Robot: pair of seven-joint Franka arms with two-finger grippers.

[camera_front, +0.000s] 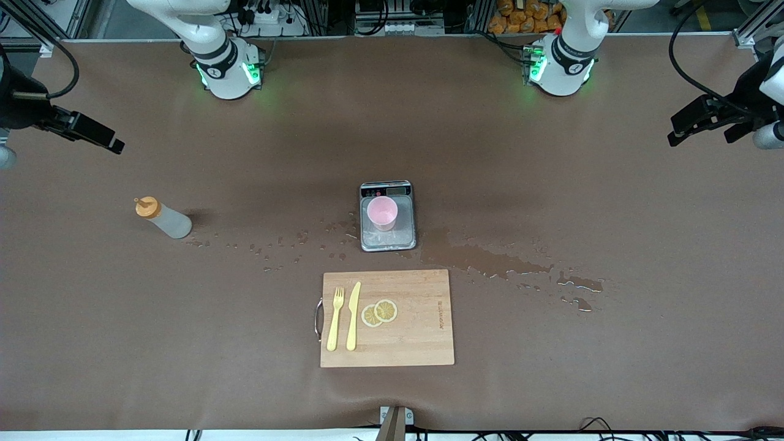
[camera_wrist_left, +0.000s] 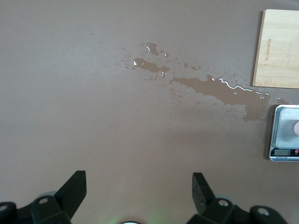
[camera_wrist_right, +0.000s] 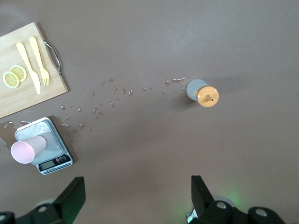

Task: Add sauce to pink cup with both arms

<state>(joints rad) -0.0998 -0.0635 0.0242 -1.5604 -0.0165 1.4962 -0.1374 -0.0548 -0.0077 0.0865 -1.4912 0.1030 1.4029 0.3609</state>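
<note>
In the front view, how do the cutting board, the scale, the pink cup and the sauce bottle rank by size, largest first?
1. Cutting board, clearly largest.
2. Scale.
3. Sauce bottle.
4. Pink cup.
Bottle and cup look close in size, so their order is uncertain.

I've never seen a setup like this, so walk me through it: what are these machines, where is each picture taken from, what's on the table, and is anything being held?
Two white robot arms stand at a brown table. One picture looks down from across the table; the other two come from cameras on each arm's wrist.

The left gripper and right gripper are both open, holding nothing, raised over opposite ends of the table.

Mid-table, the pink cup stands on a grey scale. The sauce bottle stands toward the right arm's end. A cutting board nearer the front camera carries a yellow fork, knife and lemon slices. Spilled liquid wets the table.
</note>
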